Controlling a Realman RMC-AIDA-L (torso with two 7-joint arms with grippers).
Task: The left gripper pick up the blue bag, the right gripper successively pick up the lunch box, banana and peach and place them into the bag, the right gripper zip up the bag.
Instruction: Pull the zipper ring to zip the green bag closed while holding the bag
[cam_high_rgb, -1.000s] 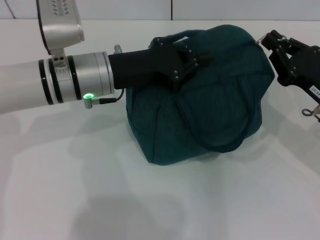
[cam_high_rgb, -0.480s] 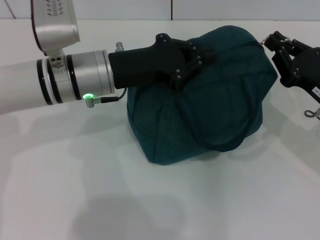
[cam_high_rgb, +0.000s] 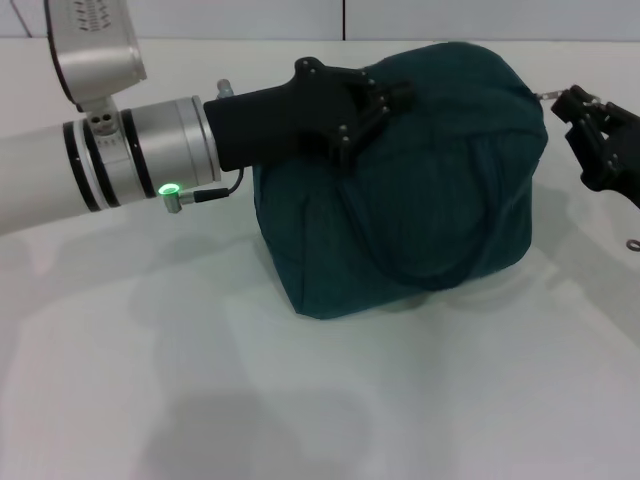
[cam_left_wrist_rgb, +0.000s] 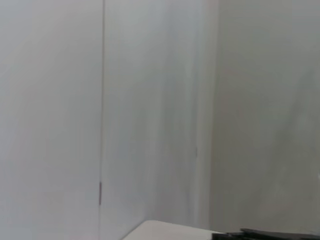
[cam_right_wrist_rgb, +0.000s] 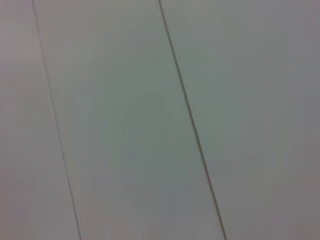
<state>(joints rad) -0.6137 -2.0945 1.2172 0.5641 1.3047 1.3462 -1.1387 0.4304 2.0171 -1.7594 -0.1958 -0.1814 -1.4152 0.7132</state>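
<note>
The smooth, matte white table (cam_high_rgb: 300, 400) fills the near ground of the head view, bare but for soft shadows. On it sits the dark teal-blue fabric bag (cam_high_rgb: 430, 190), a bulging, rounded lump of soft woven cloth with creases and a curved strap looping across its front face; its base rests flat on the table and its top is humped and closed over, so nothing inside shows.

The left gripper (cam_high_rgb: 385, 95), black and angular with small metal screws, reaches in from the left on a silver ringed wrist with a green light, and presses against the bag's upper left shoulder. Its fingers seem drawn together on a fold of cloth at the top, though the exact grip is hidden by the fabric.

The right gripper (cam_high_rgb: 575, 105), black and jointed, hangs just off the bag's upper right edge, its tips meeting a small metal zip pull there; whether it is pinching it cannot be told.

Behind, both wrist views show only pale wall panels.
</note>
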